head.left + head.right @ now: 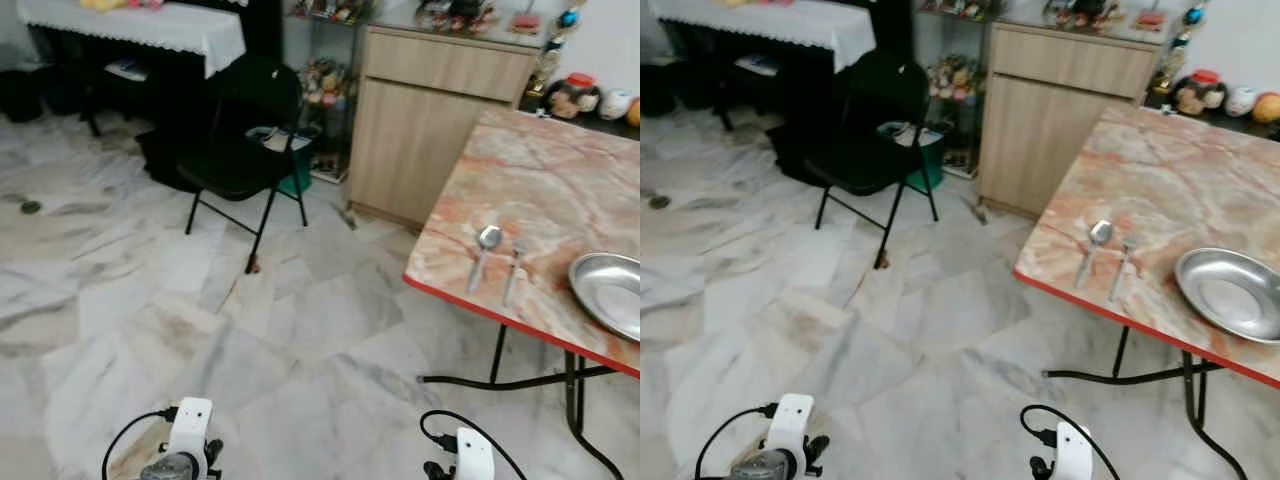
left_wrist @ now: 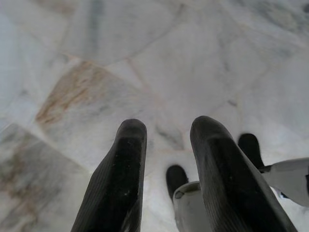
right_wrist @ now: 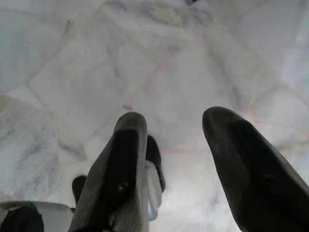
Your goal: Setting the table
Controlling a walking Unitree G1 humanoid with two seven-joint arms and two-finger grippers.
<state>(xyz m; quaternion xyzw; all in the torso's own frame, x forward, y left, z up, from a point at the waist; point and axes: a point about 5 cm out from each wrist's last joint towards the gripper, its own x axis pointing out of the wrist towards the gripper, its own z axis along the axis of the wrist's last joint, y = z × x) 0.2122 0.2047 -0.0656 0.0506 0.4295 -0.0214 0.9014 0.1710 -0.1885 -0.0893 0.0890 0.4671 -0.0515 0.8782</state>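
Wide bare floor [image 1: 200, 330] lies between me and the table [image 1: 540, 190]. Near its red front edge sit one spoon [image 1: 483, 252], what looks like one fork [image 1: 513, 272], and one metal plate [image 1: 612, 292]. Left gripper [image 2: 164, 166] and right gripper [image 3: 176, 159] hang spread, holding nothing.

The left gripper [image 2: 166, 145] is hanging over the marble floor [image 2: 96, 72], its two black fingers [image 2: 120, 179] parted.
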